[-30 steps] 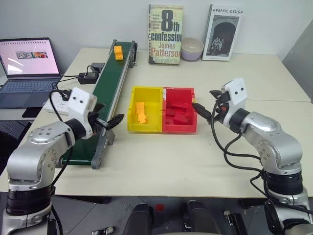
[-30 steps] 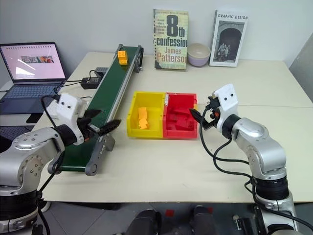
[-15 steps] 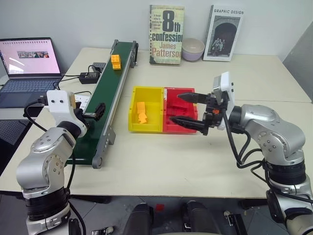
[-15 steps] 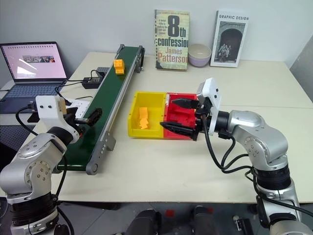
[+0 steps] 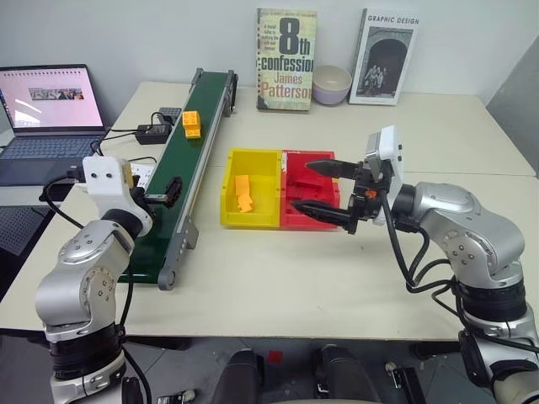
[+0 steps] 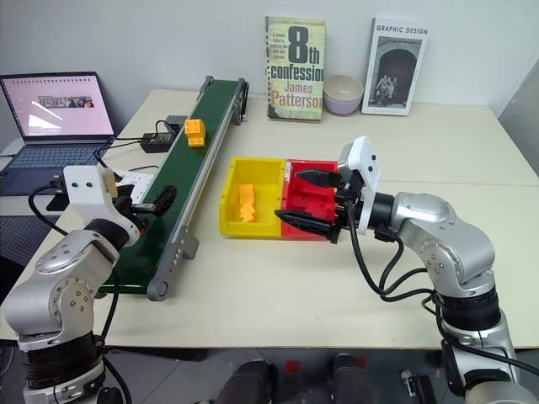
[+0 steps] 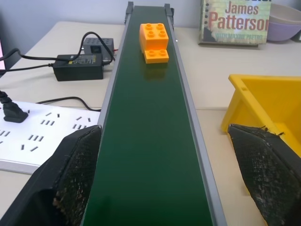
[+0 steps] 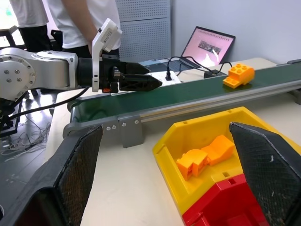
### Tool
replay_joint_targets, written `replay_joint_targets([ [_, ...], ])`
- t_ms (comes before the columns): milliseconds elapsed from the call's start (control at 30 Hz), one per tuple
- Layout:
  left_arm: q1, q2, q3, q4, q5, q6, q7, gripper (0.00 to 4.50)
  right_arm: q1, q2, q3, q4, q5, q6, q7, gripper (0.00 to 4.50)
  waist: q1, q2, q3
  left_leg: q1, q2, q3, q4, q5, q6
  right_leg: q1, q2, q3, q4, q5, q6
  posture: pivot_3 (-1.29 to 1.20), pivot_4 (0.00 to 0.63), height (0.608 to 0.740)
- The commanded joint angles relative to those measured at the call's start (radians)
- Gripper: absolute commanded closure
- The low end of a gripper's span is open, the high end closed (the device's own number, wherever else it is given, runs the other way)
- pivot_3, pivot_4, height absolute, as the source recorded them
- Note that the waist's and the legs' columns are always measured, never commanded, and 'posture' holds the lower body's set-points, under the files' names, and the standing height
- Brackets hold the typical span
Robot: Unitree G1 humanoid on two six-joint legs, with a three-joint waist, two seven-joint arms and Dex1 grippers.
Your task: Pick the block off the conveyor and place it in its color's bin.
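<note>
The orange-yellow studded block (image 5: pixel 192 124) is riding on the dark-green conveyor (image 5: pixel 173 189), in its far half and well short of either gripper. The left gripper (image 5: pixel 169 190) is pointing along the near stretch of the belt with its two black fingers (image 7: pixel 70 176) spread wide, one over each side rail, and nothing is sitting between them. The right gripper (image 5: pixel 322 188) is reaching sideways over the red bin (image 5: pixel 312 200), its fingers likewise standing far apart, one above the other, and gripping nothing. The yellow bin (image 5: pixel 250 200) is lying joined to the red one's left side, between it and the conveyor, and is holding a couple of orange-yellow pieces (image 8: pixel 204 154); the dark red contents of the red bin are probably blocks, though their shapes are hard to make out. A laptop (image 5: pixel 49 118) is sitting open left of the belt beside a white power strip (image 7: pixel 37 136) and a black power adapter (image 7: pixel 77 67). Two books (image 5: pixel 285 59) and a pale bowl (image 5: pixel 331 83) are standing along the far wall.
</note>
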Motion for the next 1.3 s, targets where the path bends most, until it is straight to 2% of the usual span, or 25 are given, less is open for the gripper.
replay_joint_targets([
  [33,-0.027,0.009,-0.019,0.004,0.026,-0.038,0.008,0.03,0.012,-0.011,-0.014,-0.044,-0.022,-0.037,-0.026,0.00,0.000,0.000,0.000,0.000,0.000,0.000,0.000,0.000,0.000,0.000,0.000,0.000,0.000,0.000,0.000,0.00,0.150,0.740],
  [433,-0.112,-0.022,-0.066,0.172,0.109,-0.120,0.065,0.03,0.018,-0.018,-0.012,-0.089,-0.030,-0.024,-0.068,0.00,0.000,0.000,0.000,0.000,0.000,0.000,0.000,0.000,0.000,0.000,0.000,0.000,0.000,0.000,0.000,0.00,0.150,0.740],
  [1000,-0.182,-0.034,-0.108,0.358,0.149,-0.197,0.052,0.03,0.028,-0.035,-0.016,-0.135,-0.010,0.014,-0.111,0.00,0.000,0.000,0.000,0.000,0.000,0.000,0.000,0.000,0.000,0.000,0.000,0.000,0.000,0.000,0.000,0.00,0.150,0.740],
  [1067,-0.172,-0.045,-0.080,0.330,0.134,-0.173,0.072,0.38,0.028,-0.034,-0.017,-0.139,-0.007,0.019,-0.116,0.00,0.000,0.000,0.000,0.000,0.000,0.000,0.000,0.000,0.000,0.000,0.000,0.000,0.000,0.000,0.000,0.00,0.150,0.740],
  [1133,-0.166,-0.054,-0.057,0.301,0.126,-0.138,0.101,0.54,0.027,-0.033,-0.018,-0.139,-0.006,0.021,-0.118,0.00,0.000,0.000,0.000,0.000,0.000,0.000,0.000,0.000,0.000,0.000,0.000,0.000,0.000,0.000,0.000,0.00,0.150,0.740],
  [1300,-0.141,-0.080,-0.021,0.204,0.114,-0.026,0.168,1.43,0.020,-0.028,-0.018,-0.130,-0.008,0.021,-0.121,0.00,0.000,0.000,0.000,0.000,0.000,0.000,0.000,0.000,0.000,0.000,-0.001,0.000,0.000,0.000,0.000,0.00,0.150,0.740],
])
